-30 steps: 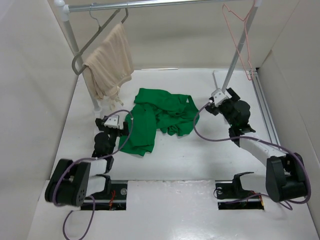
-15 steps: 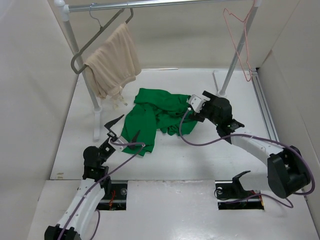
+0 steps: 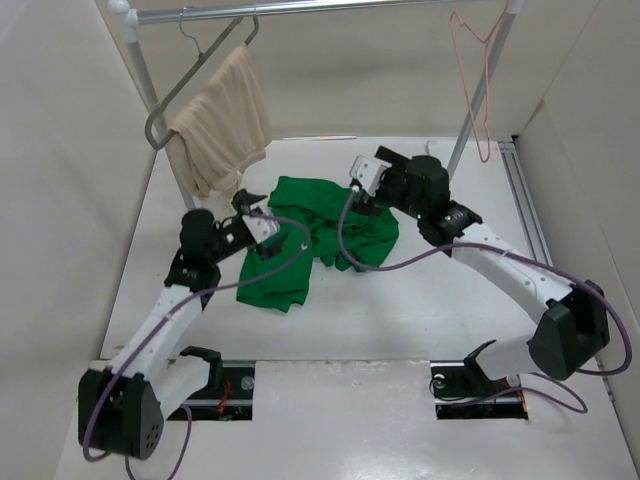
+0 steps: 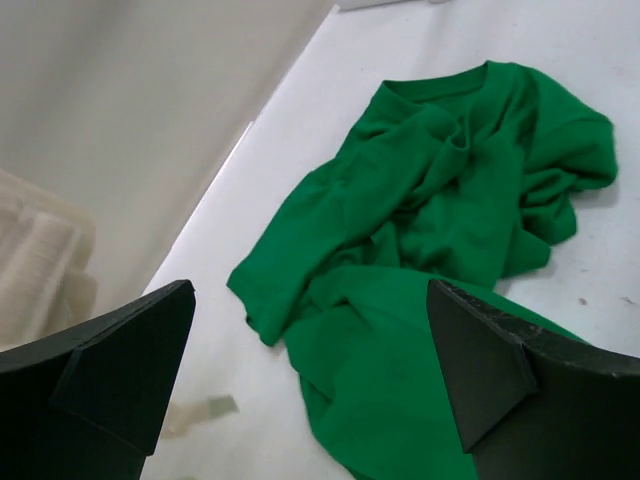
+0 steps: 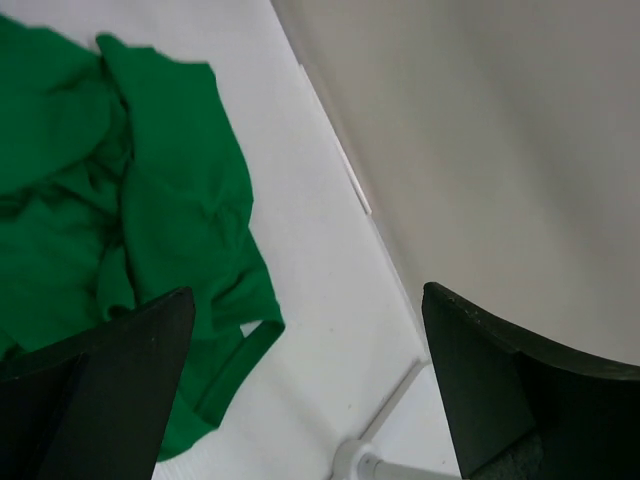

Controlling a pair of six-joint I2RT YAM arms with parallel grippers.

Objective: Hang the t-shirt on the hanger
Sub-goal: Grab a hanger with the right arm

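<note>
The green t-shirt (image 3: 312, 238) lies crumpled on the white table, and it also fills the left wrist view (image 4: 440, 220). The pink wire hanger (image 3: 478, 92) hangs by its hook from the rail at the back right. My left gripper (image 3: 252, 208) hovers at the shirt's left edge, open, with cloth below the gap (image 4: 310, 370). Over the shirt's far right part my right gripper (image 3: 362, 192) is open with nothing in it (image 5: 305, 370); in its view the shirt's collar end (image 5: 150, 200) lies to the left.
A beige garment (image 3: 218, 128) hangs on a grey hanger (image 3: 190, 72) at the rail's left end. The rack's rail (image 3: 300, 8) spans the back, with posts at left (image 3: 150, 85) and right (image 3: 470, 110). The rack foot (image 5: 360, 462) lies near the right gripper. Walls close in both sides.
The left arm has risen and reached forward to the shirt's left edge. The right gripper has travelled left from the rack post to above the shirt. Both stayed open.
</note>
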